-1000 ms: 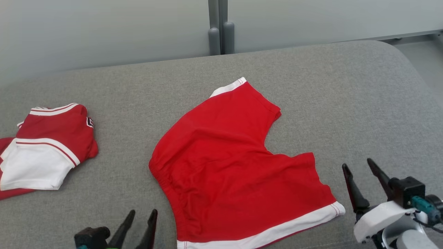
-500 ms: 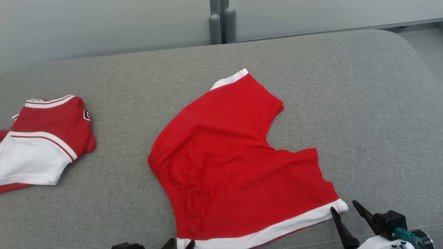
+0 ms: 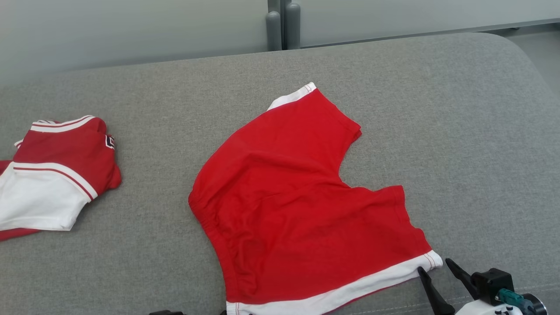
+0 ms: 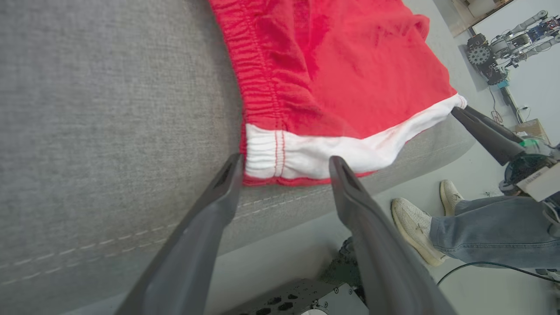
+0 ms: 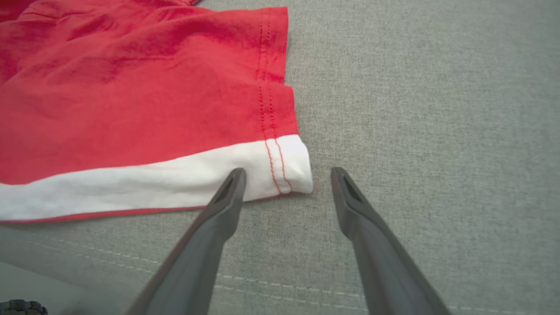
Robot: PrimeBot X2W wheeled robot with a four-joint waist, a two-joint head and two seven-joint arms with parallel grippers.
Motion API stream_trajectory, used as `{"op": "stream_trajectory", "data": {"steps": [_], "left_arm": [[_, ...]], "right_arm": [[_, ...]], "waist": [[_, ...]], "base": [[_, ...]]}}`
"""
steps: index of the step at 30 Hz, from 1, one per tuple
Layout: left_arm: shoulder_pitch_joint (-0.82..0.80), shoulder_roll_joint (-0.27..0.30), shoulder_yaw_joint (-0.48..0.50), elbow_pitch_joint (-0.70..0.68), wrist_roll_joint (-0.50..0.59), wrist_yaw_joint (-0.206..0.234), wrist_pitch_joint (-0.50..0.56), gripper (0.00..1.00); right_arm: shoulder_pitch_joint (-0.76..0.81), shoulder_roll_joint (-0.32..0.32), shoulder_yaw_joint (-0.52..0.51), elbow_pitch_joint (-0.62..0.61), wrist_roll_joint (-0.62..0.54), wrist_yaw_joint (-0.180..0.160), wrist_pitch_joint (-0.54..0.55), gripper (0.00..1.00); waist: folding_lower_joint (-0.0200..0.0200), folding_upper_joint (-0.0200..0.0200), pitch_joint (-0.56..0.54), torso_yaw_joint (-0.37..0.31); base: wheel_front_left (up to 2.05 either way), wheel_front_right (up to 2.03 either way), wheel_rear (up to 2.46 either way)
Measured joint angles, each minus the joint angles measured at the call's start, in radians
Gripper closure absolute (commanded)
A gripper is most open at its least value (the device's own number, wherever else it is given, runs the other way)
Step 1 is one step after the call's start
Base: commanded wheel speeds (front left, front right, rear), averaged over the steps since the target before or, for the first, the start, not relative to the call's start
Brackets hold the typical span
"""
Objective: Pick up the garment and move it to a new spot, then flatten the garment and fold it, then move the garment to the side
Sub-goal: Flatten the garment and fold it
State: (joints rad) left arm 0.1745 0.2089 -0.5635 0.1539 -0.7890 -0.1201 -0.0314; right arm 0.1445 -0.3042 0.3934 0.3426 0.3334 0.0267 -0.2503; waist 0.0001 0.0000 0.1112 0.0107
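The garment (image 3: 297,197) is a pair of red shorts with a white hem, lying spread flat on the grey cushion (image 3: 437,109). My left gripper (image 4: 286,159) is open, its fingers straddling the near waistband corner of the garment (image 4: 350,65) at the cushion's front edge. At the other near corner my right gripper (image 5: 288,171) is open too, and the white hem corner of the garment (image 5: 131,87) lies between its fingertips. In the head view the right gripper (image 3: 433,266) sits low right, just off that corner. Neither gripper holds anything.
A second red and white garment (image 3: 57,175) lies folded at the cushion's left end. Grey partition posts (image 3: 282,24) stand behind the cushion. A person's feet (image 4: 415,227) stand on the floor beyond the front edge, near the right gripper (image 4: 481,127).
Both grippers have come in to the near corners of the shorts, left to the waistband corner, right to the hem corner. The head view has shifted slightly. The shorts lie as before.
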Motion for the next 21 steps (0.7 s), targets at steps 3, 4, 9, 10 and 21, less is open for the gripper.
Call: {"op": "stream_trajectory", "data": {"steps": [3, 4, 9, 10, 21], "left_arm": [[-0.001, 0.000, -0.011, 0.000, 0.000, 0.000, 0.000, 0.00], [-0.001, 0.000, -0.014, 0.000, 0.000, 0.000, 0.001, 0.00], [-0.002, 0.000, -0.020, 0.001, 0.000, -0.003, 0.006, 0.00], [-0.002, 0.000, -0.020, 0.001, 0.000, -0.003, 0.006, 0.00], [-0.033, -0.009, -0.027, 0.035, 0.000, -0.003, -0.004, 0.50]], "right_arm": [[-0.012, 0.006, 0.001, 0.011, 0.000, 0.009, 0.000, 0.00], [-0.017, 0.007, 0.001, 0.013, 0.000, 0.010, 0.000, 0.00], [-0.030, 0.010, 0.001, 0.026, 0.000, 0.017, 0.000, 0.06], [-0.031, 0.011, 0.001, 0.029, 0.000, 0.017, 0.000, 0.07], [-0.041, 0.016, 0.001, 0.053, 0.000, 0.027, 0.000, 0.45]], "waist": [[0.0000, 0.0000, 0.001, 0.001], [0.0000, 0.0000, 0.000, 0.001], [0.0000, 0.0000, -0.004, -0.002], [0.0000, 0.0000, -0.004, -0.003], [0.0000, 0.0000, 0.003, -0.008]], "base": [[0.00, 0.00, 0.00], [0.00, 0.00, 0.00], [0.00, 0.00, 0.00], [0.00, 0.00, 0.00], [0.00, 0.00, 0.00]]}}
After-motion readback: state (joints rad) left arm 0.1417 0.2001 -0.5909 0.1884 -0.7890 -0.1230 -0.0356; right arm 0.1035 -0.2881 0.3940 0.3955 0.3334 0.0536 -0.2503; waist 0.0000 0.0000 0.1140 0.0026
